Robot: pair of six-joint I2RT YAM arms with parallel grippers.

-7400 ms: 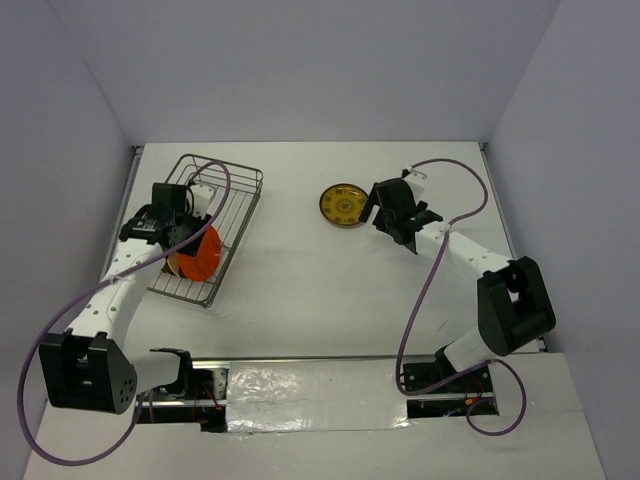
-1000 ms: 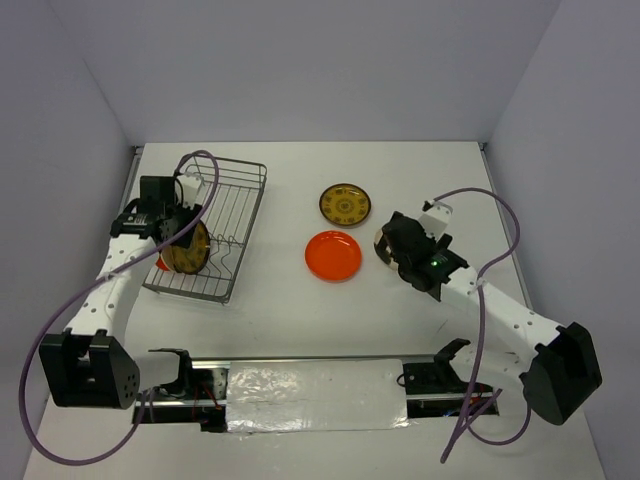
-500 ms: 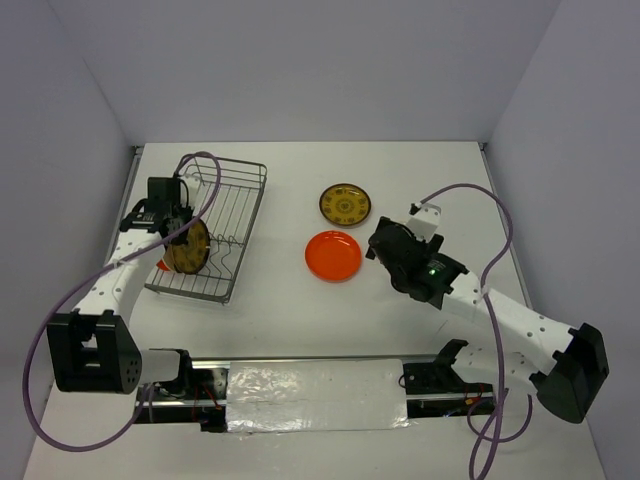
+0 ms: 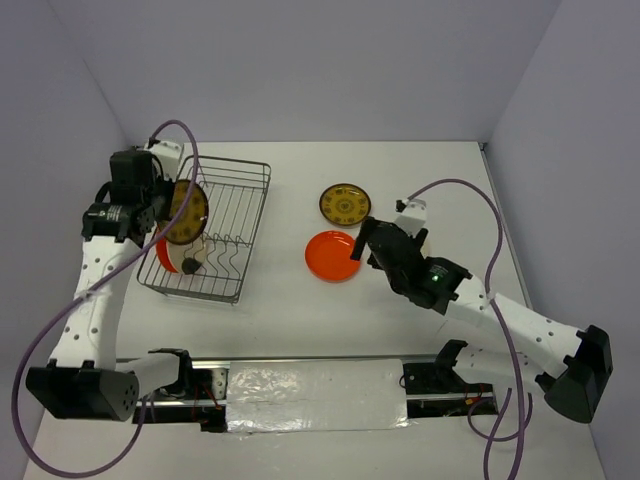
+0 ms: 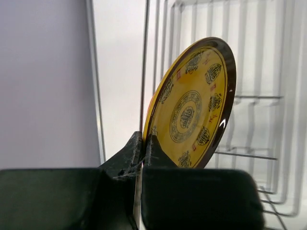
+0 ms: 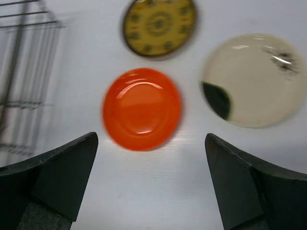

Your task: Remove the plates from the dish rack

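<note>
My left gripper (image 4: 160, 205) is shut on the rim of a yellow-gold plate with a dark brown pattern (image 4: 186, 213) and holds it upright above the left side of the dish rack (image 4: 245, 215). In the left wrist view my left gripper (image 5: 144, 142) pinches that plate (image 5: 192, 105) edge-on over the rack wires (image 5: 249, 98). An orange-red plate (image 4: 161, 257) and a cream plate (image 4: 190, 263) still stand in the rack. My right gripper (image 4: 364, 244) is open and empty (image 6: 149, 139) above the table, near an orange-red plate (image 6: 141, 108), a cream plate with a dark blotch (image 6: 252, 79) and a patterned gold plate (image 6: 159, 21).
In the top view the flat orange-red plate (image 4: 333, 256) and the patterned gold plate (image 4: 345, 204) lie at mid-table; my right arm hides the cream one. The rack shows blurred in the right wrist view (image 6: 24, 48). White walls close in the table on three sides.
My left gripper has lifted the patterned plate up and back out of the rack slots. My right gripper has moved left, off the cream plate, to above the orange-red plate's edge.
</note>
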